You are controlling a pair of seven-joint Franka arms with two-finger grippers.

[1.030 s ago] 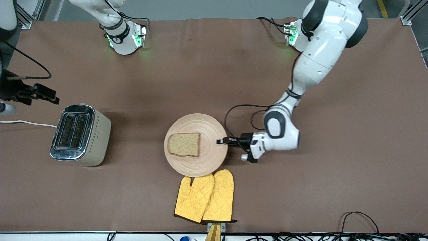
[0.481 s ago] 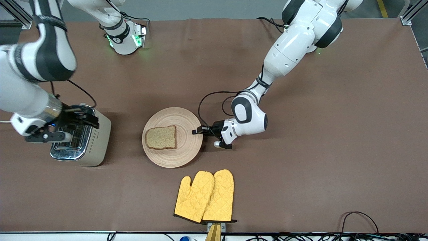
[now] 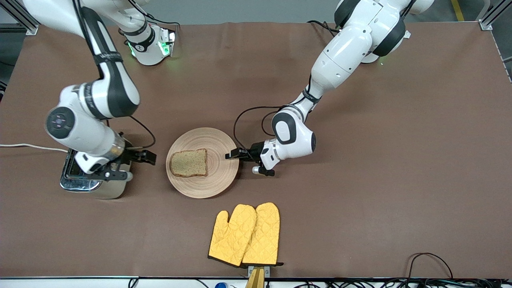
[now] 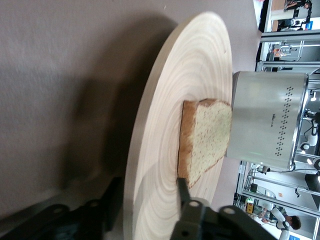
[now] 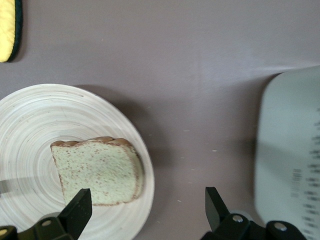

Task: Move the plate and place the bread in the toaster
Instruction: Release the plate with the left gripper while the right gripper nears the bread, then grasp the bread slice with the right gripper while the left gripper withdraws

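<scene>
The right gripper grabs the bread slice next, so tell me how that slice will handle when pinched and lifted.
The bread slice lies flat on the wooden plate, thin with a soft-looking crumb, so it will probably sag or dent under a hard pinch. It looks light and unlikely to slip. The darker crust edge seems the firmest place to grip.

Front cam: high, facing the arms, whole table. 2 wrist cams sit close over their own fingers; both share plate (image 3: 202,162) and bread (image 3: 189,163).
</scene>
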